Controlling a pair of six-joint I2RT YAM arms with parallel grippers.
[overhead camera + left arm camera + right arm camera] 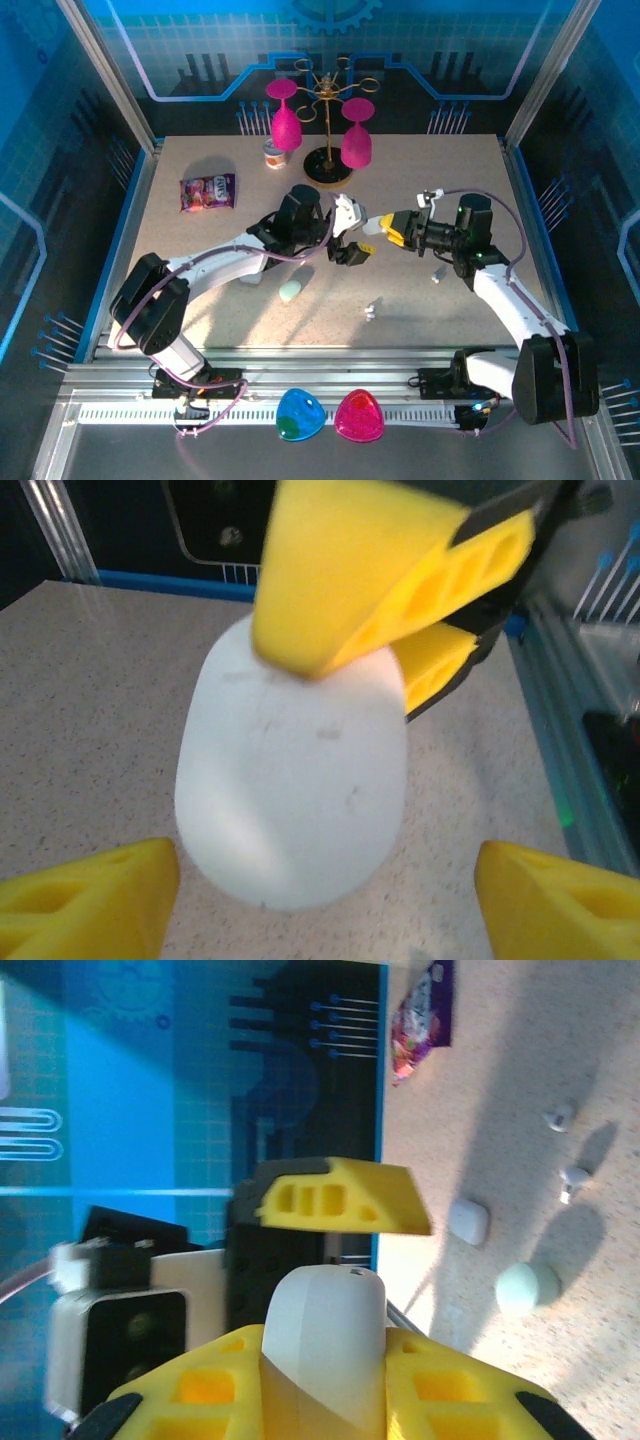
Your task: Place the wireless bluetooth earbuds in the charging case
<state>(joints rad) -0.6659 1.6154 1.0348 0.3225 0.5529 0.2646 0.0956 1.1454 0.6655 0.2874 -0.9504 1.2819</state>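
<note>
The right claw [325,1355] clamps a smooth white pebble-shaped plastic case [290,790] just ahead of the wide-open left claw [325,885], while the tiny glossy white earbuds [371,312] lie on the table [450,180] below both, likely light, slippery, best pinched across the bud.

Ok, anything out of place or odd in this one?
Nothing spilled or damaged. A few earbuds lie loose on the table, outside any case. The white case hangs in mid-air, pinched at one end by the right gripper, with the left gripper open either side of it.
</note>
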